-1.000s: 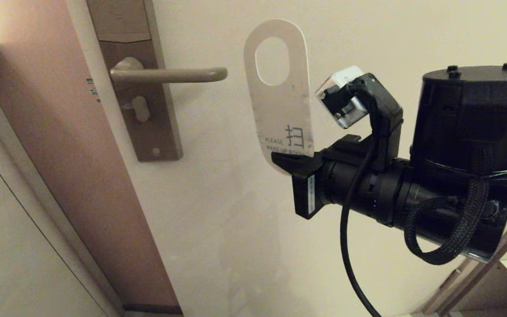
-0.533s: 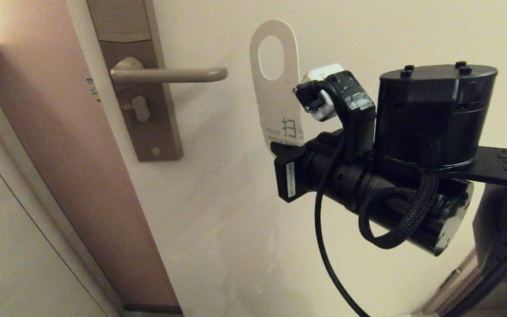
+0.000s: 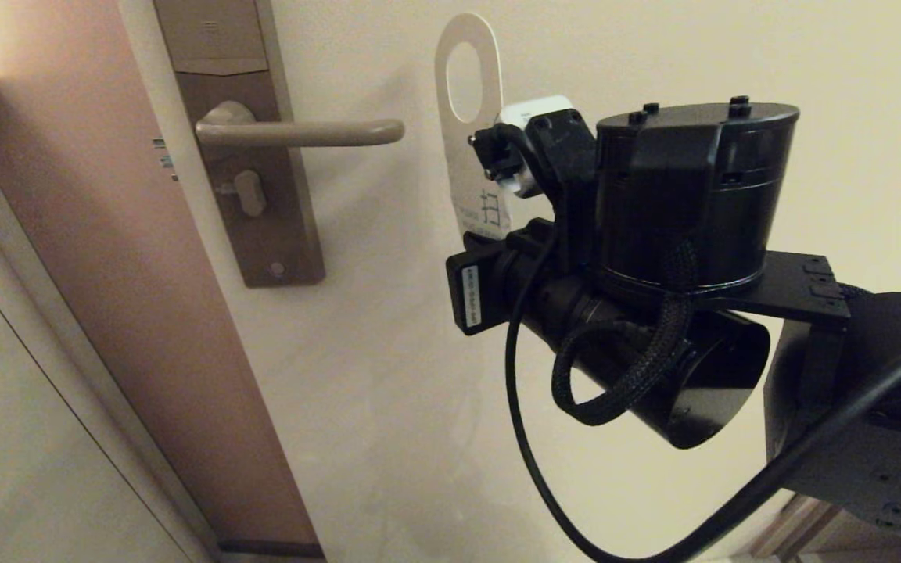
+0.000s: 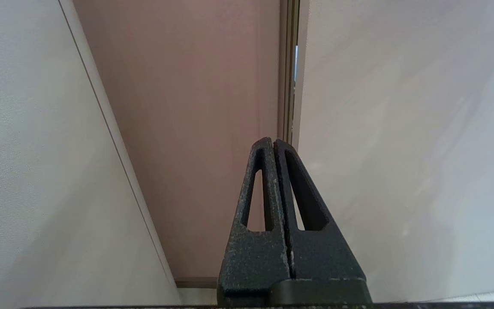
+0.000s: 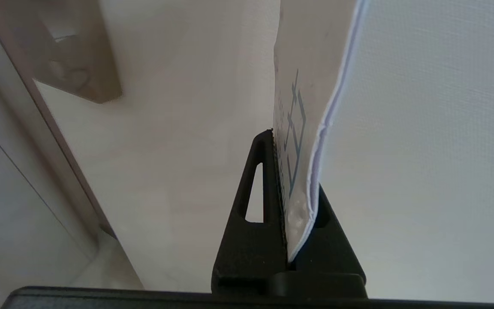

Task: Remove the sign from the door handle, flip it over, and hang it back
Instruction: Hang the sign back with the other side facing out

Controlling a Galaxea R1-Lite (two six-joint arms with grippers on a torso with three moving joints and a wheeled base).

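Clamped on the lower end of the sign [image 5: 298, 128], the right gripper [image 5: 292, 180] has its two black fingers [image 5: 251, 201] pressed flat against the card's faces, nothing else between them. Behind and all around the gripper spreads the cream door [image 3: 388, 407]. Down its edge, off to the gripper's left, runs a tall brown plate [image 3: 263, 195]. From that plate the door handle [image 3: 302, 133] reaches toward the gripper; its rounded tip stops just short of the sign, not touching. Rising upright from the gripper, the sign shows its off-white face, oval hole at the top, a little higher than the handle. Away from all this, the left gripper [image 4: 275, 148] sits fully closed and empty.
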